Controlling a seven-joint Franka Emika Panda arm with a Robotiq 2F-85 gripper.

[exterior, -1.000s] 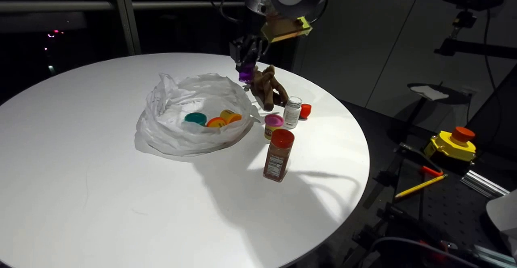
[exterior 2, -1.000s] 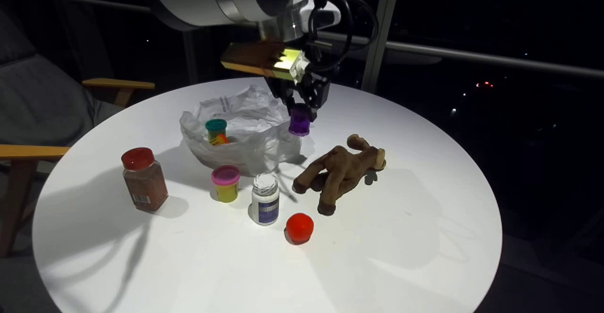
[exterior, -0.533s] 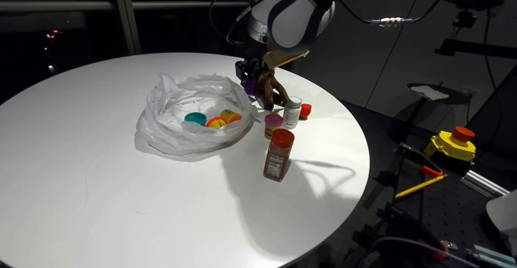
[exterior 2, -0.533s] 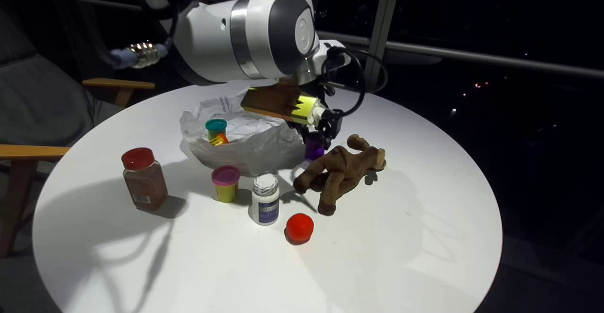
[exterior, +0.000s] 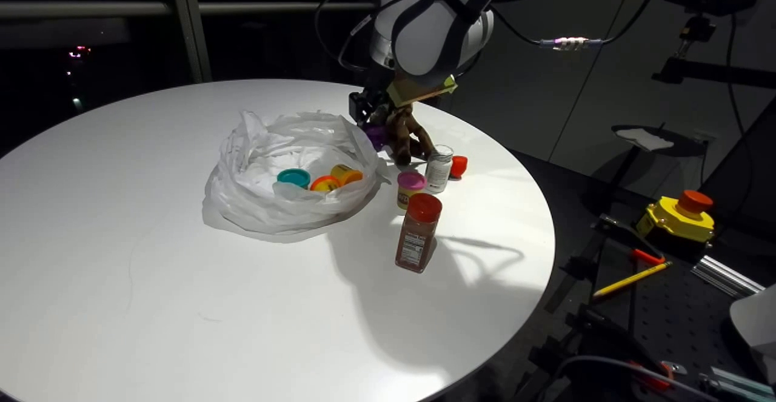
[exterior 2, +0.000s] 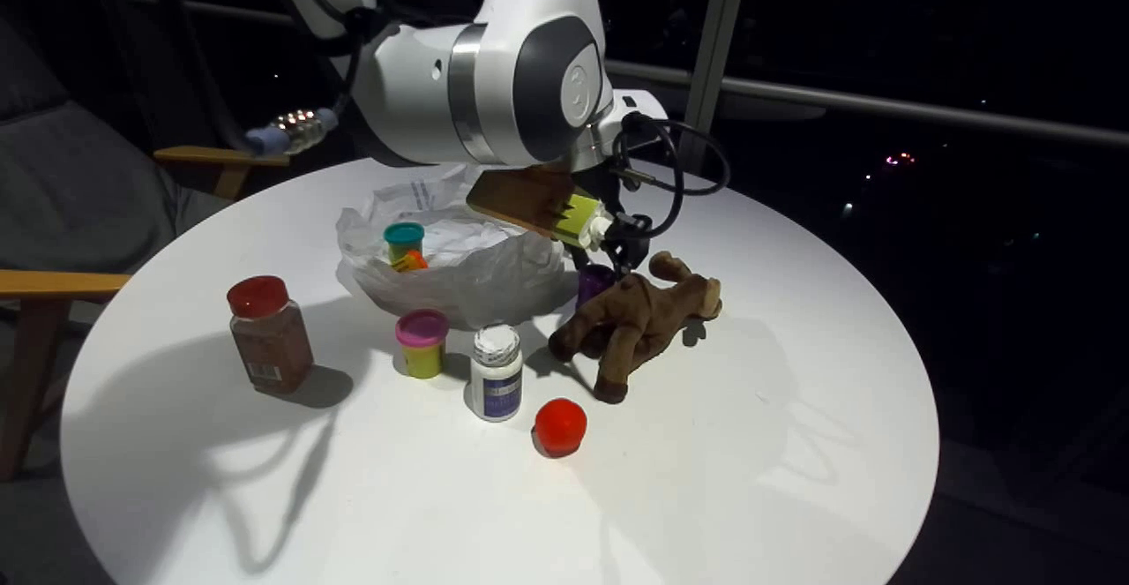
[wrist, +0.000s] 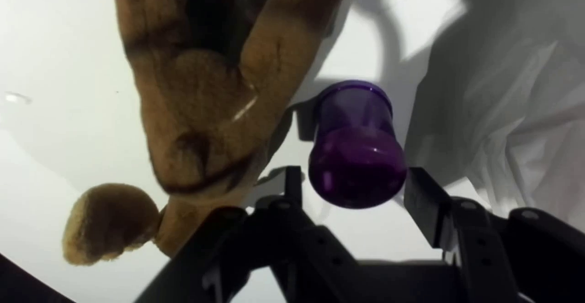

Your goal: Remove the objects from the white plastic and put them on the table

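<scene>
Tool [wrist: 354, 182] and purple cup [wrist: 357, 145] now lower

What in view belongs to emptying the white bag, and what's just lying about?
Job:
gripper, purple piece between its jaws
white plastic bag, holding teal-lidded tub, orange-and-yellow pieces
table, bearing brown plush animal, red-capped bottle, pink-lidded tub, white bottle, red toy (probably unloaded)

Lying about:
yellow pencil
red-buttoned yellow box
</scene>
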